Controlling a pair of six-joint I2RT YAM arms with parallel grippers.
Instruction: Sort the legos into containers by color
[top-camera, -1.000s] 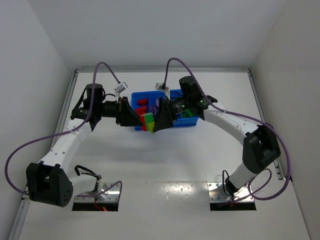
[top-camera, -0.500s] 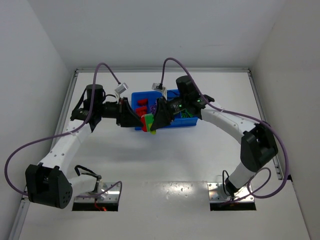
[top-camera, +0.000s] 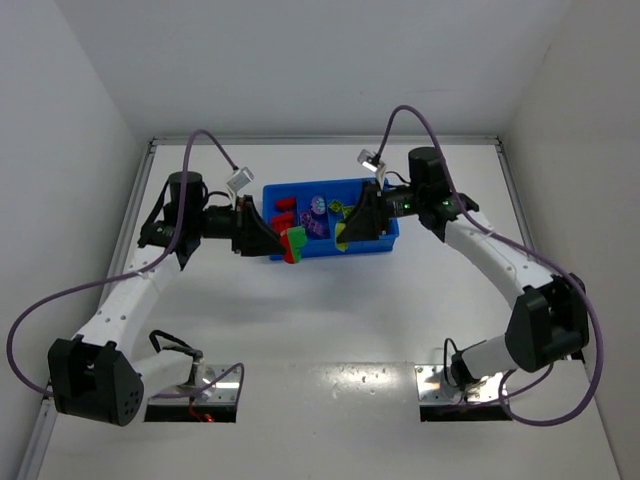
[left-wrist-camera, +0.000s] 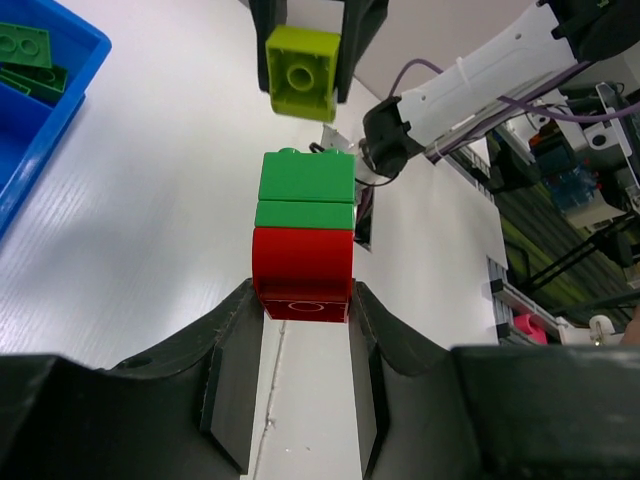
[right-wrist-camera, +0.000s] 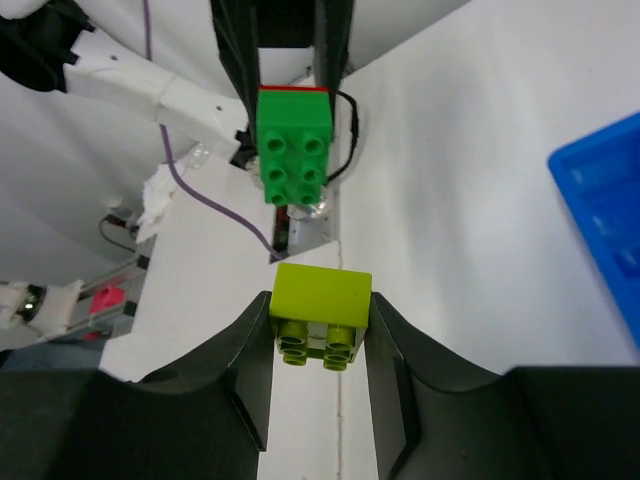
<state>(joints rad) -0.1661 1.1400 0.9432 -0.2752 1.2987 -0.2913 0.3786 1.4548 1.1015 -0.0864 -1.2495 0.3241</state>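
Note:
My left gripper (top-camera: 272, 240) is shut on a red-and-green lego stack (left-wrist-camera: 305, 235), gripping the red brick (left-wrist-camera: 303, 272) with two green bricks (left-wrist-camera: 306, 188) joined beyond it; the stack also shows in the top view (top-camera: 293, 244) and in the right wrist view (right-wrist-camera: 294, 142). My right gripper (top-camera: 348, 230) is shut on a yellow-green brick (right-wrist-camera: 320, 314), held apart from the stack; it also shows in the left wrist view (left-wrist-camera: 302, 71) and in the top view (top-camera: 341, 238). The blue tray (top-camera: 330, 249) lies behind both grippers, with red (top-camera: 284, 208), purple (top-camera: 318, 207) and green bricks in its compartments.
White walls close in the table at left, right and back. A tray corner with flat green bricks (left-wrist-camera: 28, 60) shows at the left wrist view's upper left. Tray edge (right-wrist-camera: 600, 200) shows at right in the right wrist view. Purple cables loop over both arms.
My right gripper has pulled away to the right, taking the yellow-green brick off the stack. The left gripper has stayed put with the red-and-green stack.

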